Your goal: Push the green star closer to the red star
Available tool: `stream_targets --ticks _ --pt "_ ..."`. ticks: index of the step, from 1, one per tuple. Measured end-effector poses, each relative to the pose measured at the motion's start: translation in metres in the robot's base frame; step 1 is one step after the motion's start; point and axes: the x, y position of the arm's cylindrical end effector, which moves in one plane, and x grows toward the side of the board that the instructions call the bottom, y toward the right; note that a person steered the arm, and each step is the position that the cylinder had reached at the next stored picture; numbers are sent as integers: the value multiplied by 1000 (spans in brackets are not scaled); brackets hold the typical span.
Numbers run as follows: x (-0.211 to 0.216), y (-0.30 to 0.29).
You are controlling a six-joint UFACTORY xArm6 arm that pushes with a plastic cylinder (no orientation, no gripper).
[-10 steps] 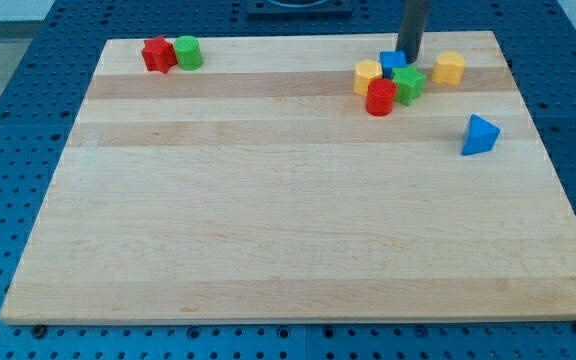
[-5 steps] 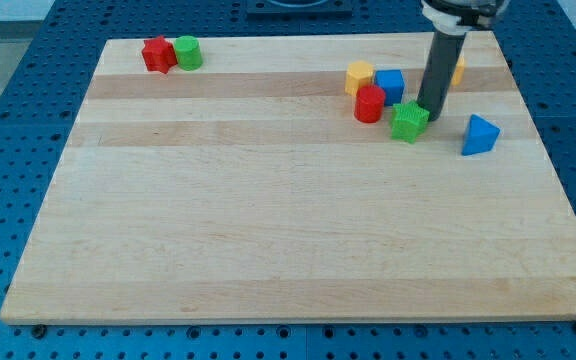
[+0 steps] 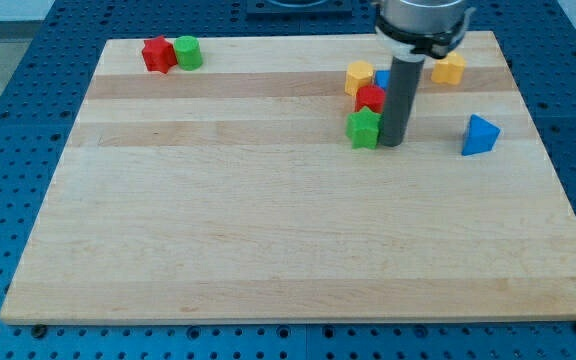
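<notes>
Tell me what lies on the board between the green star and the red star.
The green cylinder, right beside the red star: in the camera view only bare wood separates the green star from the cylinder. My tip sits at the green star's right.

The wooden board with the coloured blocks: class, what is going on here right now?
A robot arm's dark rod is pushing the green star block. My tip sits right against the star's right side. The red star block lies far off at the view's top left, beside a green cylinder block, so most of the distance remains.
</notes>
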Motion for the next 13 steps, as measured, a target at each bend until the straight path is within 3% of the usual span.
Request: stream_targets --ticks 5,10,13 --pt "-38 -128" --pt "-78 -126" --pt "-98 -198"
